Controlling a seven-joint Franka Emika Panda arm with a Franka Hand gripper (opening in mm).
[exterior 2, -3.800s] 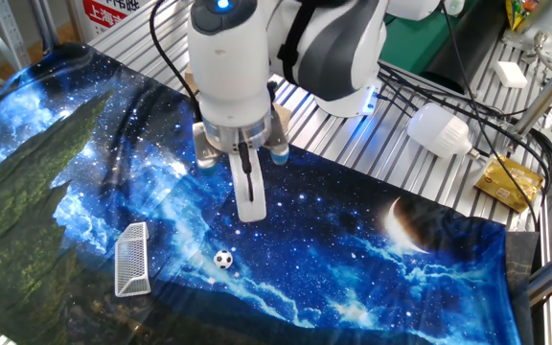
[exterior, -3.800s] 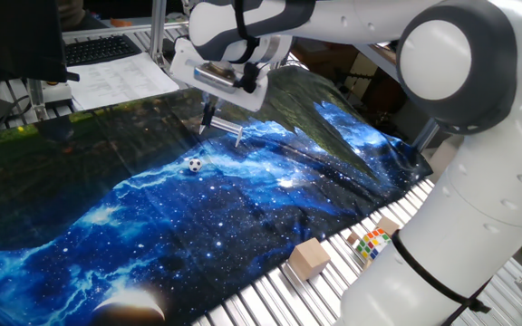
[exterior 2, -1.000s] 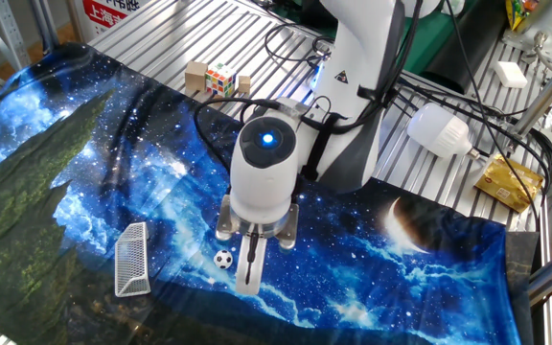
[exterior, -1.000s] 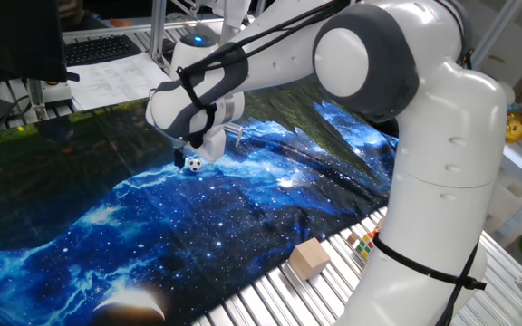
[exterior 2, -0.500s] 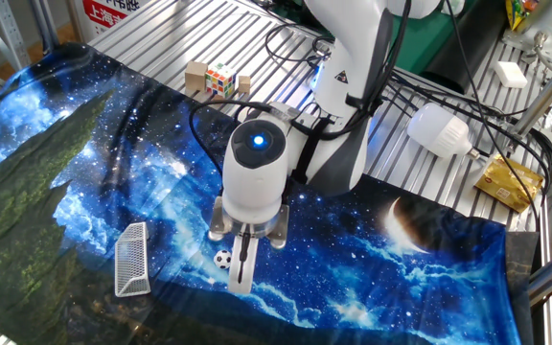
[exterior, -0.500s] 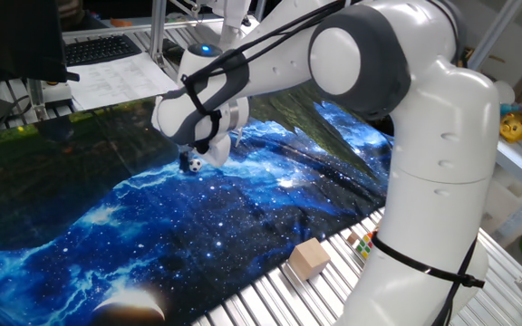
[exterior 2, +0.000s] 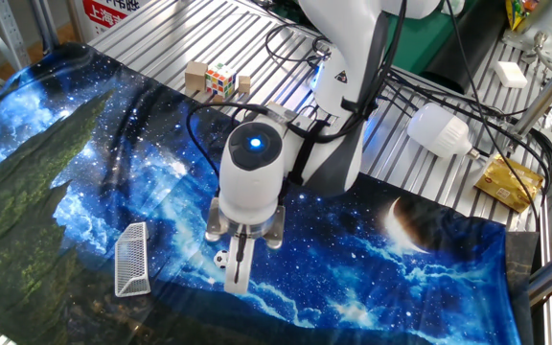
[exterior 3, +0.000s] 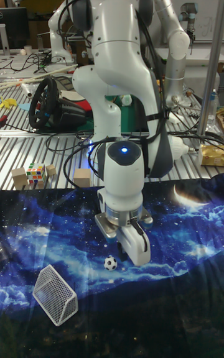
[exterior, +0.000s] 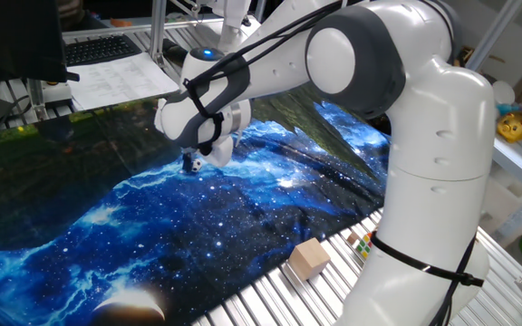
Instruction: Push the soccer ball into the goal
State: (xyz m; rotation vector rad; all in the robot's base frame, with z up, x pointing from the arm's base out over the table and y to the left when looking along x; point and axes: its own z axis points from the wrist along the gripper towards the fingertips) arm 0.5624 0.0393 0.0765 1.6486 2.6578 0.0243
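My jaws hang low over the blue space-print cloth that covers the tabletop, and the two fingers seem to be pressed together into one flat paddle; I see no gap between them in the tall fixed view, and nothing is held in them. Just beside the fingers, on the side that faces the goal, lies the soccer ball. In the tall fixed view there is a very narrow space between ball and finger, but in the other fixed view the ball is partly hidden behind my fingers, so I cannot tell if they already touch it. Beyond the ball, still in the same direction, stands the goal, near but clearly apart from the ball, with its open mouth turned toward the ball as far as I can judge. So the order along one line is: my fingers, the ball, the goal. I judge that the coming move must go straight along this line, with the flat of the fingers behind the ball; if I push off the centre, such a small round ball can roll sideways and pass the goal's mouth.
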